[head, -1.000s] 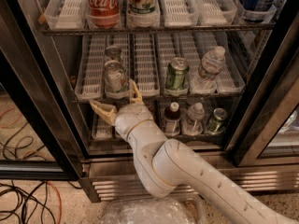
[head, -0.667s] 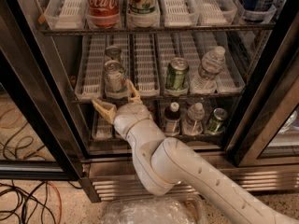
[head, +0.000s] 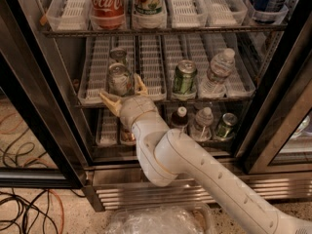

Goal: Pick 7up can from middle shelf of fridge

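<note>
The fridge (head: 29,96) stands open in front of me. The 7up can (head: 119,79), silvery-white with a shiny lid, stands at the front of a white lane tray on the middle shelf (head: 209,99), left of centre. A second similar can (head: 118,55) stands right behind it. My gripper (head: 125,92) is open at the shelf's front edge, one tan finger (head: 110,102) to the can's lower left and the other (head: 141,85) at its right side. The fingers flank the can's base without closing on it.
A mostly green can (head: 184,76) and a clear water bottle (head: 217,72) stand on the same shelf to the right. A Coca-Cola can (head: 106,4) and another can sit on the shelf above. Bottles and a can sit on the bottom shelf. Cables lie on the floor at left (head: 24,204).
The gripper has moved slightly forward toward the 7up can; its fingers now sit on either side of the can's base. The can has not moved.
</note>
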You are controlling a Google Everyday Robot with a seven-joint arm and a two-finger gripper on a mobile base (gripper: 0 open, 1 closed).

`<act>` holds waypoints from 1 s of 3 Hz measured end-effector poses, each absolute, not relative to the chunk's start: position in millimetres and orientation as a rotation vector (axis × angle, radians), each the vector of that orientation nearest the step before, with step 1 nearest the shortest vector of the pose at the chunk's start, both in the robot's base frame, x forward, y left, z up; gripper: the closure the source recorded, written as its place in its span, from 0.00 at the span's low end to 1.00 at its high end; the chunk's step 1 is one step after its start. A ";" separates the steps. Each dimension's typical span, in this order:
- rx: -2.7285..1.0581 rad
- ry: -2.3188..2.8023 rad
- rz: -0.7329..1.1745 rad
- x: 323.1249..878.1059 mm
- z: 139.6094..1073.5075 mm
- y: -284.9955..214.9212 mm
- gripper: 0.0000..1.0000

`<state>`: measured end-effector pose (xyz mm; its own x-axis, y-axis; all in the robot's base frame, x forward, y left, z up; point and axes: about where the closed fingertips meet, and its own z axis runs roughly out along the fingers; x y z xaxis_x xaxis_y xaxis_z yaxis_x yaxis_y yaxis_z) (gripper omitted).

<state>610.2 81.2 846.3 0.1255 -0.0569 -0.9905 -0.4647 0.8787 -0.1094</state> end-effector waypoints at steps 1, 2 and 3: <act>-0.443 1.435 0.315 619.7 845.8 82.3 0.26; -0.442 1.445 0.318 630.2 842.9 84.4 0.27; -0.428 1.455 0.310 640.6 841.1 82.1 0.25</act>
<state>640.6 82.1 841.1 0.0978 -0.0537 -0.9938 -0.4542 0.8861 -0.0926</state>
